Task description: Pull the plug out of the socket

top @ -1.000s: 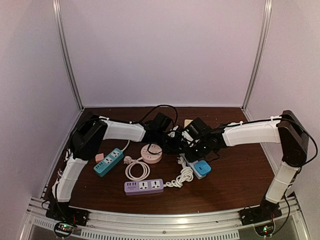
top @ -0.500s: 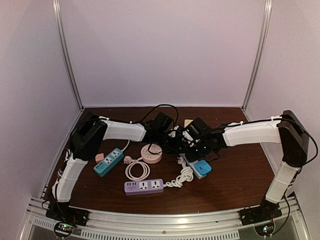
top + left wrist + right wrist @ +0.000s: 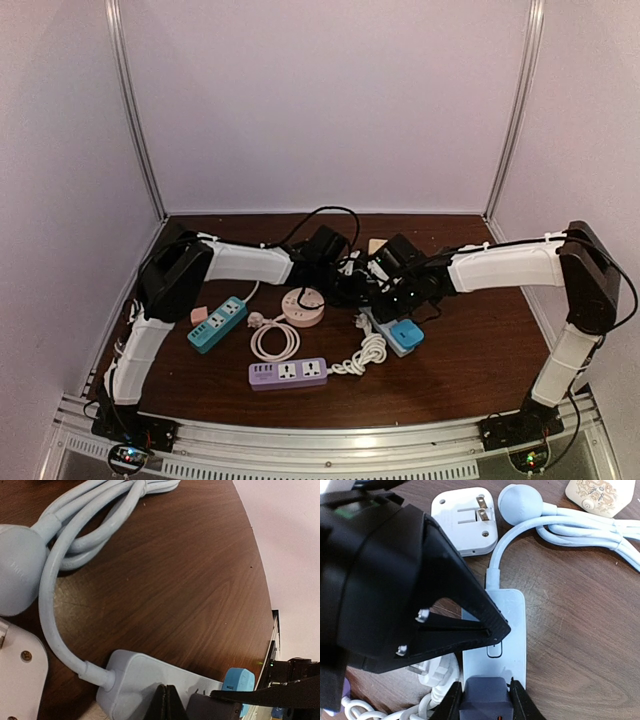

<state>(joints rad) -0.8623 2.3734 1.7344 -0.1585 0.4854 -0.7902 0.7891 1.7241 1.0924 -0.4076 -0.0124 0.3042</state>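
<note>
Plug [image 3: 485, 705]: dark, sitting partway along the strip, in the middle of the table [image 3: 480, 370].
Right gripper [image 3: 484, 692]: pinching the plug from both sides.
Left gripper [image 3: 166, 705]: pressed together, its tip resting on the strip's top, just beside the plug.
Strip: pale blue-grey, lying flat, its cord [image 3: 570, 527] curving off the far end into a bundle.
Adapter [image 3: 465, 520]: white, lying prongs up beside the cord.
</note>
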